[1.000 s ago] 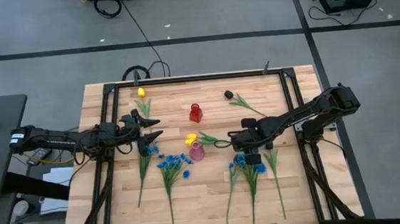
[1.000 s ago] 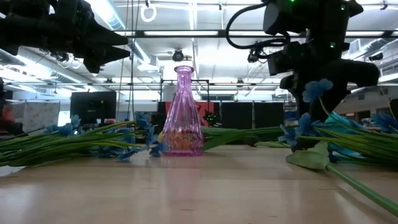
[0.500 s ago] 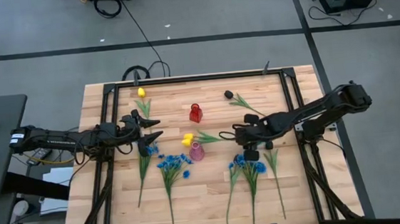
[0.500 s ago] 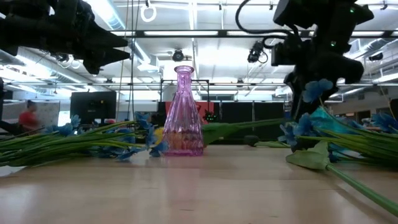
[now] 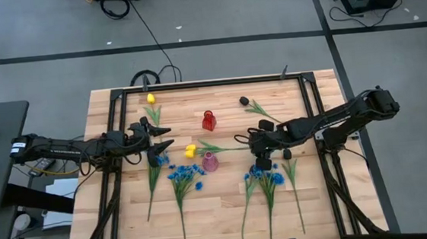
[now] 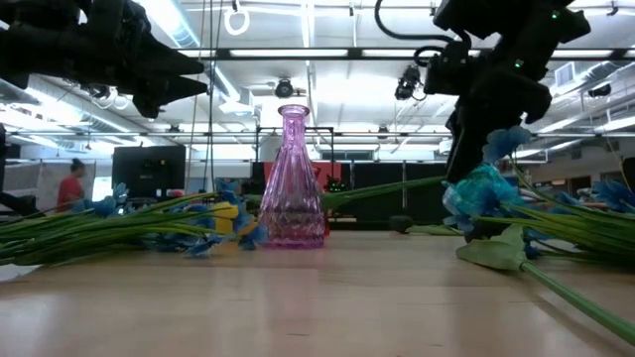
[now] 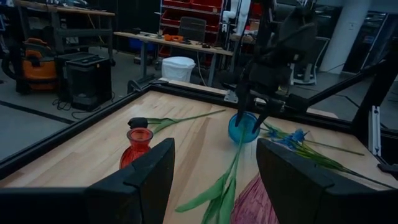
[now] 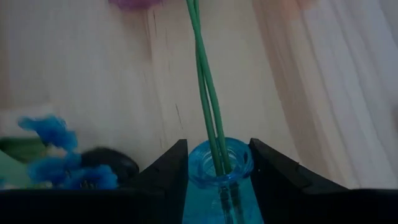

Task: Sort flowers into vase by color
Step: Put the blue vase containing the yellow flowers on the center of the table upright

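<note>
Clamped on the neck of a tipped blue vase (image 7: 244,127) right of centre, right tool (image 5: 260,145) dragging yellow tulips (image 5: 191,149) past the pink vase (image 5: 210,162); best righted slowly, mouth upward, lest stems slip out; left tool (image 5: 163,137) open, centre-left above the worktop (image 5: 228,210).

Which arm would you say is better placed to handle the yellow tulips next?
Right: the right gripper grips the blue glass vase holding the yellow tulips' stems; the left gripper hovers apart, open.
</note>
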Available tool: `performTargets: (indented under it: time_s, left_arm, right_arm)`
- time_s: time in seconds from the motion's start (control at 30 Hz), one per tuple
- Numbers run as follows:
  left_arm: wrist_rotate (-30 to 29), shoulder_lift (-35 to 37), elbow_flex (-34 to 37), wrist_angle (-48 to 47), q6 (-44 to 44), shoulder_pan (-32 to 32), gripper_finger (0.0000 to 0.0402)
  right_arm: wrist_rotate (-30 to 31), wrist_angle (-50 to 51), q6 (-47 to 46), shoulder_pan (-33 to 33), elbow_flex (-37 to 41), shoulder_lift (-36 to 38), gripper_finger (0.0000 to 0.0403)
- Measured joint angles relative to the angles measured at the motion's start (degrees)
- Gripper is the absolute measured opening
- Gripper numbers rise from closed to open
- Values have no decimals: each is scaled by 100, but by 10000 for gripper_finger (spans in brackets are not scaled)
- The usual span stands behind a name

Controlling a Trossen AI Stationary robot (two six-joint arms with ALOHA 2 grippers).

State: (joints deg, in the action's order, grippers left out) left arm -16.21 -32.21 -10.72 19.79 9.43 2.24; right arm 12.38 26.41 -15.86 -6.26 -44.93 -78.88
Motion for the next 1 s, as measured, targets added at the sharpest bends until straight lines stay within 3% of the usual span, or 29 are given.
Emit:
performTargets:
  time_s: [0.4,0.63,1.0]
  left_arm:
    - [-351,0,-7,-32,277,0,232]
    - [-691,-210,-941,-1564,303,0,232]
    - [-707,-223,-1360,-1531,-112,0,232]
  right_arm:
    - [337,-1701,-544,2,1068,829,156]
    - [671,-2333,-603,2,1449,1053,156]
    - [925,-4284,-432,89,2315,1068,156]
